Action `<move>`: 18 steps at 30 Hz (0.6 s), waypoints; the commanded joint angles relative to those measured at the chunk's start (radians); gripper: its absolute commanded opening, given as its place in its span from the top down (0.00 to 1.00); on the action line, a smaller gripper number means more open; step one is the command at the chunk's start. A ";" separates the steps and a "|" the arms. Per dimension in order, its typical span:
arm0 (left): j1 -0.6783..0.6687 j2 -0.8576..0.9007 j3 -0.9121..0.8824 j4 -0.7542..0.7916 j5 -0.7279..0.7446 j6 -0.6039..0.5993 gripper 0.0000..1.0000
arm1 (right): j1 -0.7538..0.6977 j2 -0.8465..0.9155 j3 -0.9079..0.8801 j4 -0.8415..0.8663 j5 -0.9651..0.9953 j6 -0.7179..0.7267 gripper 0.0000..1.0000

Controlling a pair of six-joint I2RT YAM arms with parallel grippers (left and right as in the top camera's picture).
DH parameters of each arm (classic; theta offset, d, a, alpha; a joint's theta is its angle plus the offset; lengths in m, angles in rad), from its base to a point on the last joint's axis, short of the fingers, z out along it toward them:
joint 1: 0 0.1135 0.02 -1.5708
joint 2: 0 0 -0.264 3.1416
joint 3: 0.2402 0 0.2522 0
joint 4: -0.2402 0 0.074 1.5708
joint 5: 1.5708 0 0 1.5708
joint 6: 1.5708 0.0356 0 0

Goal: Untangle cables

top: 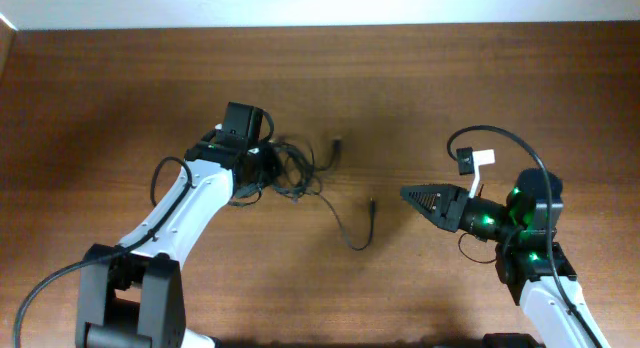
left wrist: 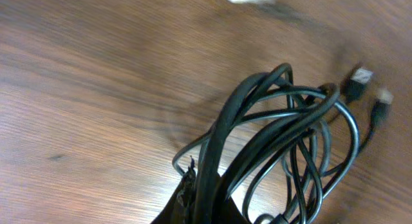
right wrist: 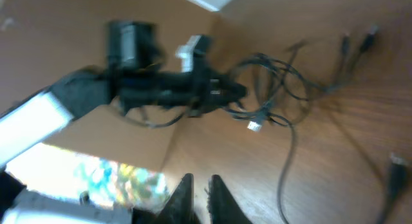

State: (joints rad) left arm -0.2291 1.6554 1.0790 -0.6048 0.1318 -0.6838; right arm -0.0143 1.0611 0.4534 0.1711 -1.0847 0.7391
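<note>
The cables [top: 292, 170] are a tangle of thin black loops left of the table's middle. One strand trails right to a plug [top: 372, 203], and another plug [top: 336, 143] lies above the tangle. My left gripper [top: 264, 164] is shut on the bundle. In the left wrist view, several strands [left wrist: 270, 134] run up from between the fingers [left wrist: 209, 201], with two plugs [left wrist: 360, 79] beyond. My right gripper [top: 408, 195] is empty with its fingers together, apart from the cables to their left. In the right wrist view, its tips [right wrist: 198, 184] point toward the tangle [right wrist: 273, 89].
A bare wooden table [top: 450, 78] fills the view. Thicker black wires loop over the right arm [top: 520, 148] and beside the left arm [top: 160, 178]. A white tag [top: 480, 160] sits on the right arm.
</note>
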 commanded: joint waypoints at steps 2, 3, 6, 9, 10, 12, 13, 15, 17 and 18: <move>-0.046 -0.010 0.002 0.097 0.363 0.324 1.00 | -0.005 -0.005 0.006 -0.113 0.137 -0.029 0.75; -0.072 -0.010 0.002 0.114 0.390 0.363 1.00 | -0.005 -0.005 0.006 -0.151 0.136 -0.029 0.72; -0.163 -0.010 0.002 0.188 0.407 0.462 1.00 | 0.009 -0.005 0.006 -0.311 0.177 -0.029 0.70; -0.246 -0.010 0.003 0.268 0.408 0.474 1.00 | 0.092 -0.005 0.005 -0.420 0.327 -0.025 0.60; -0.265 -0.010 0.003 0.288 0.407 0.474 1.00 | 0.115 -0.005 0.005 -0.423 0.351 -0.025 0.57; -0.297 -0.010 0.003 0.318 0.408 0.473 1.00 | 0.160 -0.005 0.005 -0.423 0.400 -0.020 0.49; -0.299 -0.010 0.003 0.319 0.423 0.474 1.00 | 0.168 -0.005 0.005 -0.427 0.417 -0.011 0.49; -0.298 -0.012 0.003 0.322 0.508 0.480 1.00 | 0.172 -0.004 0.005 -0.438 0.449 0.029 0.48; -0.298 -0.031 0.003 0.324 0.644 0.557 1.00 | 0.172 -0.001 0.005 -0.445 0.454 0.029 0.48; -0.298 -0.047 0.003 0.324 0.677 0.585 1.00 | 0.172 0.011 0.005 -0.444 0.457 0.029 0.48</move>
State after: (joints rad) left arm -0.5255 1.6550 1.0771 -0.2863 0.6579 -0.1860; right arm 0.1505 1.0611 0.4561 -0.2737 -0.6582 0.7605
